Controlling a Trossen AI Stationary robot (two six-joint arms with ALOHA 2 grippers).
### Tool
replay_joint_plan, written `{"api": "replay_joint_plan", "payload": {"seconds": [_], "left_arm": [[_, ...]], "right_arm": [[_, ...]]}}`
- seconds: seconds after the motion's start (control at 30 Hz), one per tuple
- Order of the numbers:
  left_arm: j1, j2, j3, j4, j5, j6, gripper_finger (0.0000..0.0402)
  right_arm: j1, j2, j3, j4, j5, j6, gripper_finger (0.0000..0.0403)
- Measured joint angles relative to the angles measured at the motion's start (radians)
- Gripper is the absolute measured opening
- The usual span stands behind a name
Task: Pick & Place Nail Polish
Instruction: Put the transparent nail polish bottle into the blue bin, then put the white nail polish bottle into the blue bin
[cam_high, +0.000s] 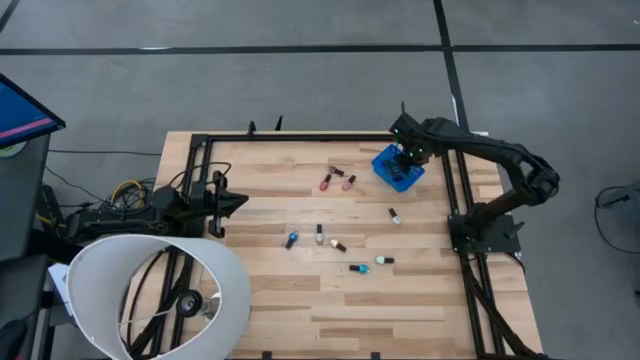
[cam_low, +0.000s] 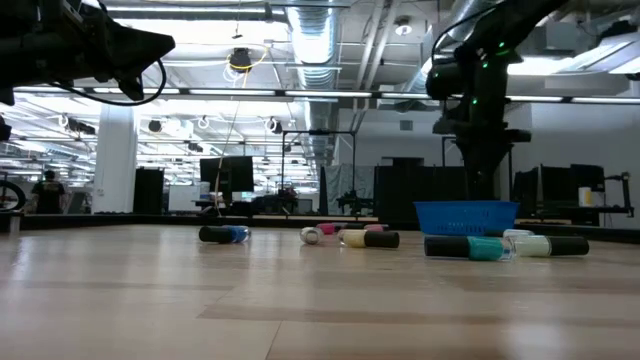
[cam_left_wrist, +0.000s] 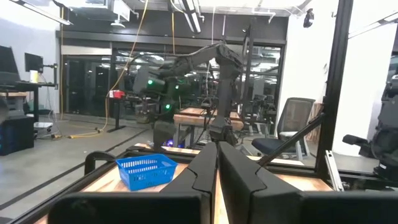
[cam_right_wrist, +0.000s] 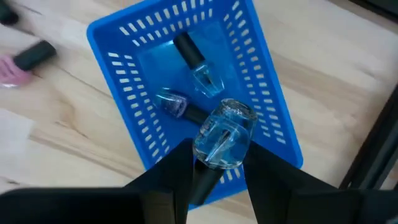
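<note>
My right gripper (cam_high: 406, 158) hovers over the blue bin (cam_high: 385, 172) at the table's far right, shut on a clear nail polish bottle (cam_right_wrist: 224, 134). Two more bottles, a pale blue one (cam_right_wrist: 198, 65) and a purple one (cam_right_wrist: 176, 104), lie on the bin's floor. Several other bottles lie on their sides on the wood, among them two pink ones (cam_high: 325, 182), a blue one (cam_high: 291, 240) and a teal one (cam_high: 359, 268). My left gripper (cam_high: 240, 200) waits shut and empty at the table's left edge. My right gripper pinches the clear bottle by its glass body between its two fingers, which point down from above. Part of the glass body (cam_right_wrist: 225, 127) sticks out past the fingertips, hanging over the bin's near end, clear of the bin floor and the two bottles there.
A black frame rail (cam_high: 458, 190) runs along the table's right side next to the bin, and another along the far edge (cam_high: 300, 137). A white lamp shade (cam_high: 150, 290) overhangs the near left corner. Bare wood lies near the front edge (cam_high: 350, 320).
</note>
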Motion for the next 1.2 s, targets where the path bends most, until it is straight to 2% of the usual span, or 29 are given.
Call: {"api": "replay_joint_plan", "payload": {"seconds": [0.1,0.27,0.5,0.8,1.2], "left_arm": [[0.000,0.000,0.000,0.000,0.000,0.000,0.0011],[0.000,0.004,0.000,0.001,0.000,0.000,0.0011],[0.000,0.005,0.000,0.000,0.000,0.000,0.0011],[0.000,0.005,0.000,0.000,0.000,0.000,0.0011],[0.000,0.005,0.000,0.000,0.000,0.000,0.0011]], "right_arm": [[0.001,0.065,0.019,0.002,0.002,-0.067,0.0118],[0.004,0.159,0.032,0.000,0.067,-0.139,0.0118],[0.001,0.232,0.036,0.004,0.121,-0.188,0.0118],[0.004,0.252,0.036,0.006,0.157,-0.218,0.0126],[0.004,0.252,0.036,0.004,0.156,-0.233,0.0177]]}}
